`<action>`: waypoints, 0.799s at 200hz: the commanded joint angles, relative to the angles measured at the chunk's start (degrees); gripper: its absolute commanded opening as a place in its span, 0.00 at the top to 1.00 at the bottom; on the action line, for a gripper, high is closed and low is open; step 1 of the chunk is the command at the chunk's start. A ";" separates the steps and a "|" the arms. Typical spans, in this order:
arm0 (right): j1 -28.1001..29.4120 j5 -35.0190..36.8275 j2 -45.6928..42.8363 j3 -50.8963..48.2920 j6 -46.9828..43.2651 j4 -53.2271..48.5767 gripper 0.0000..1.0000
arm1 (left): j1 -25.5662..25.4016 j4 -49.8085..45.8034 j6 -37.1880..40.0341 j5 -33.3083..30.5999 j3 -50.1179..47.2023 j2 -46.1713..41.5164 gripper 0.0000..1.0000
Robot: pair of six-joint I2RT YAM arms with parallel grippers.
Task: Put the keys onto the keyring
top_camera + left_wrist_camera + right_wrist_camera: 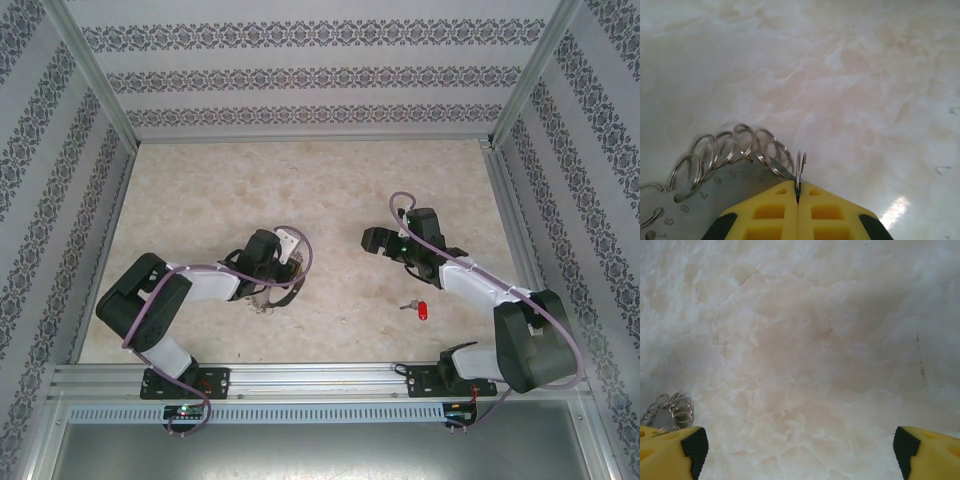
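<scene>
Your left gripper (798, 192) is clenched, its yellow fingers (770, 215) pressed together on one small ring (800, 167) at the rim of the keyring (715, 185). More small rings (735, 145) fan along the keyring's edge just beside the pinched one. You cannot tell whether the keyring rests on the pale surface (850, 75) or hangs just above it. Your right gripper (800, 452) is released, its jaws spread wide over the surface. In its wrist view the keyring's rings show beside one finger (675, 452). In the top view, the key (422, 309) with its red head lies on the surface near the right arm, well apart from the keyring.
</scene>
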 commanded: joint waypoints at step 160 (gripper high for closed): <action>-1.40 0.70 -2.11 1.56 1.86 -12.36 0.26 | -0.69 -13.34 12.04 16.08 11.11 5.01 1.00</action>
